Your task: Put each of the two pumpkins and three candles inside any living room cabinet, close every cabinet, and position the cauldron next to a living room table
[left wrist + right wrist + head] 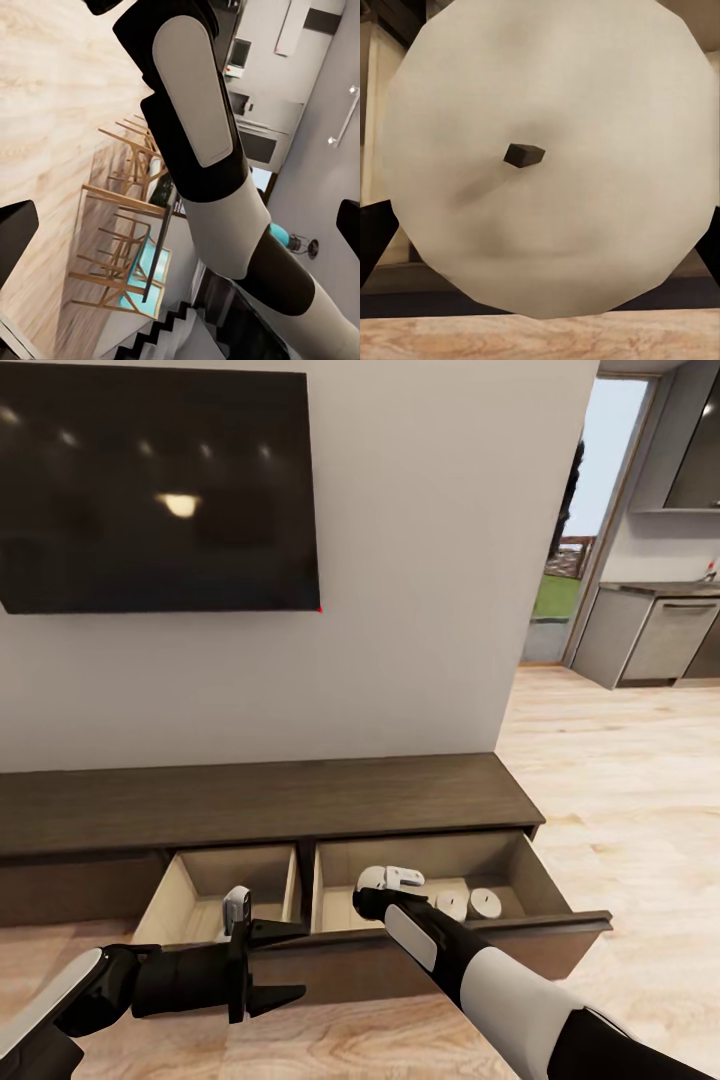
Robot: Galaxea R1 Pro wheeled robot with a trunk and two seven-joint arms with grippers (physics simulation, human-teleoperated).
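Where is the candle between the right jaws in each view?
Head view: hidden behind the right gripper, over the right drawer.
Left wrist view: camera faces the right arm, away from the drawer.
Right wrist view: candle centred, close up, between the jaws.
Shared landmark: the right arm, head and left wrist views.

Even, soft simulator light falling throughout, ceiling lamps reflecting as glare spots on the dark TV (155,485), daylight glowing through the doorway (575,520), faint shadows sitting inside the drawers (225,880), candle (547,157) looming close, slightly soft, low-polygon edges showing.
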